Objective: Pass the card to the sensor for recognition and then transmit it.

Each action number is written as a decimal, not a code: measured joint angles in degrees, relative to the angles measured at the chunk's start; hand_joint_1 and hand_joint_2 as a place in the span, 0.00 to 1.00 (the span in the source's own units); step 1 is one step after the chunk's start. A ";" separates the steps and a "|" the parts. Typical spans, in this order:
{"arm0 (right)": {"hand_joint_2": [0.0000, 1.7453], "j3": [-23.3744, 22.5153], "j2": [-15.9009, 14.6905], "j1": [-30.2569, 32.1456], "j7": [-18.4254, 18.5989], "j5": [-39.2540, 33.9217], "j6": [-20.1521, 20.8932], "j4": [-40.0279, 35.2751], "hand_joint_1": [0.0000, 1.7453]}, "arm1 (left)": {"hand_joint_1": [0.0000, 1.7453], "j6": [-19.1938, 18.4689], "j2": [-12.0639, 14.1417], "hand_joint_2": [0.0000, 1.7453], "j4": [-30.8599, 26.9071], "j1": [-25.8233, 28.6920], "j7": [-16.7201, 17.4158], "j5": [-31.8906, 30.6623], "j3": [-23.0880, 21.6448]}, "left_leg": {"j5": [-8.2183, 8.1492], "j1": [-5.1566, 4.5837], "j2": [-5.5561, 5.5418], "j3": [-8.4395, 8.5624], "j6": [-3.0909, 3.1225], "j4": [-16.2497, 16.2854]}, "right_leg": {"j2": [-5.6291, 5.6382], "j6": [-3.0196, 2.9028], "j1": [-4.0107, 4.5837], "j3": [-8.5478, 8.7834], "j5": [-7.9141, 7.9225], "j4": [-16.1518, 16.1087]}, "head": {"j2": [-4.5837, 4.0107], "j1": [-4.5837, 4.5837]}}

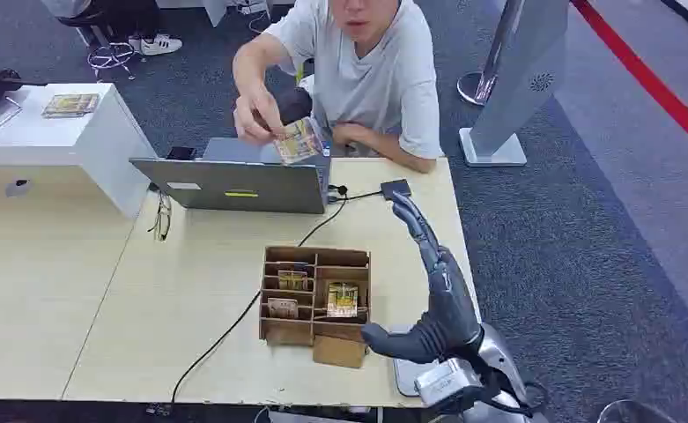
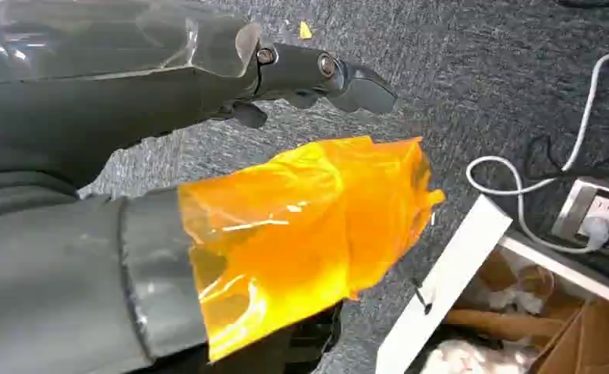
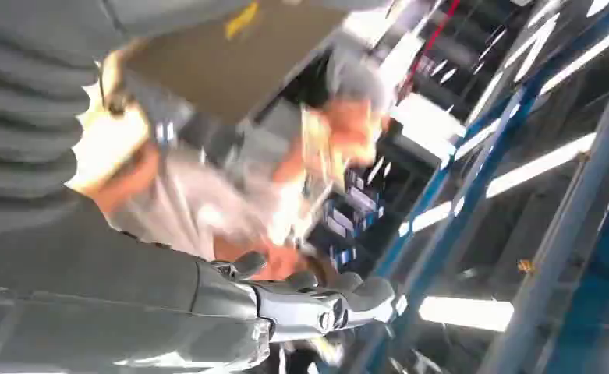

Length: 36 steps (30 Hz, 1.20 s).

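Note:
A person across the table pinches a colourful card [image 1: 298, 139] above the open laptop [image 1: 234, 185]. My right hand [image 1: 437, 284] is raised over the table's right side, open, with its fingers stretched up toward the person and nothing in it. Just beyond the fingertips lies a small black sensor [image 1: 395, 188] on a cable. A brown cardboard box [image 1: 315, 264] with compartments holds several more cards beside the hand. The right wrist view is blurred; the dark fingers [image 3: 324, 305] show in front of the person and the card [image 3: 316, 160]. My left hand [image 2: 168, 132] hangs over the carpet, holding nothing, thumb wrapped in orange film [image 2: 309, 226].
Glasses [image 1: 161, 216] lie left of the laptop. A black cable [image 1: 225, 330] runs across the wooden table [image 1: 181, 291] to the front edge. A white cabinet [image 1: 67, 132] stands at the back left, a grey stand [image 1: 516, 79] at the back right. A power strip [image 2: 601, 214] lies on the floor.

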 joint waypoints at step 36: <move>1.00 4.17 -0.02 -19.30 23.41 45.59 -5.00 12.09 0.00 | 0.00 0.26 1.29 0.00 -3.58 0.36 4.24 -0.57 -11.43 | 0.04 0.00 -0.04 -0.01 -0.04 0.01 | -0.02 -0.02 0.00 -0.01 0.05 0.02 | 0.00 0.00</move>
